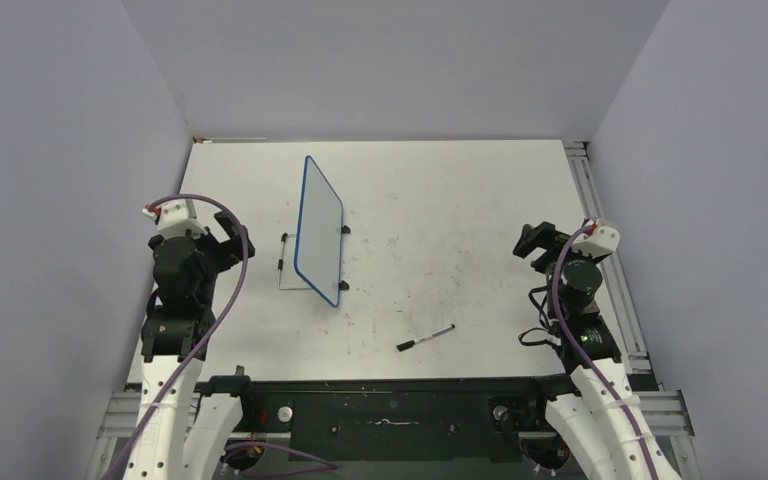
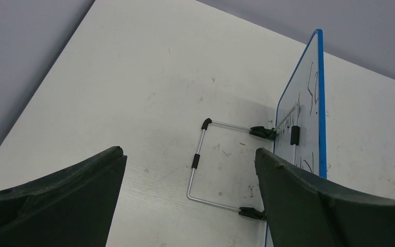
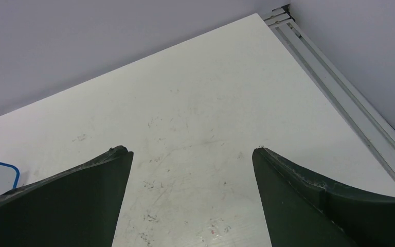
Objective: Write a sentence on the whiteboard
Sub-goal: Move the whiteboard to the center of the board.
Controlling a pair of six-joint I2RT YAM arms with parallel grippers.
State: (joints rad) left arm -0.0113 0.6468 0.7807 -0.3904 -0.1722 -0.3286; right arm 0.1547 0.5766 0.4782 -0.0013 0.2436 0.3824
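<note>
Whiteboard [image 1: 320,228] up on its stand, both grippers empty.
Board stands tilted on a wire stand [image 2: 200,159] in the left half of the table [image 1: 460,190], closer to the far edge than the near. No sentence shows on its writing face yet. Black marker [image 1: 425,338] lies alone near the near edge, around the middle. Left gripper [image 1: 228,234] is near the left edge beside the stand, jaws wide. Right gripper [image 1: 534,242] is near the right edge, jaws wide.
</note>
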